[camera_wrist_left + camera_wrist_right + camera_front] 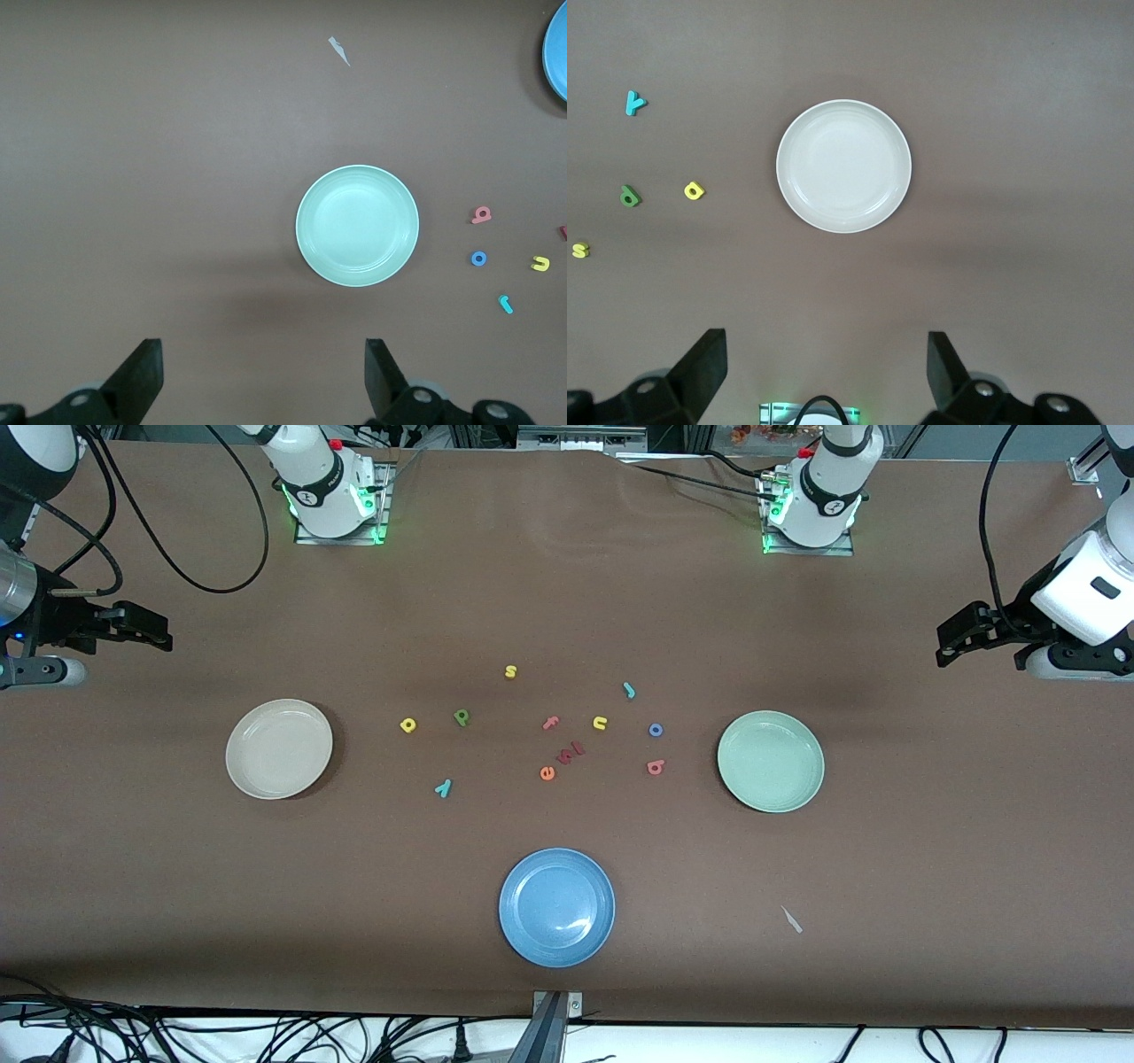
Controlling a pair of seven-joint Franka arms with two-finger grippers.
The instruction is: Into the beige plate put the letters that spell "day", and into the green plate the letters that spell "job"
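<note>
The beige plate (279,748) (843,166) lies toward the right arm's end, the green plate (771,761) (357,226) toward the left arm's end. Between them lie the green d, yellow a and teal y (444,787) by the beige plate. The teal j (629,689), blue o (656,730) and salmon b (656,767) lie by the green plate. My left gripper (952,636) (264,363) hangs open over bare table outside the green plate. My right gripper (164,631) (826,359) hangs open and empty outside the beige plate.
A blue plate (556,906) sits nearest the front camera, mid-table. Other letters lie in the middle: yellow s (510,671), salmon f (551,723), yellow u (600,723), orange e (547,773) and pink pieces (571,753). A pale scrap (791,919) lies near the green plate.
</note>
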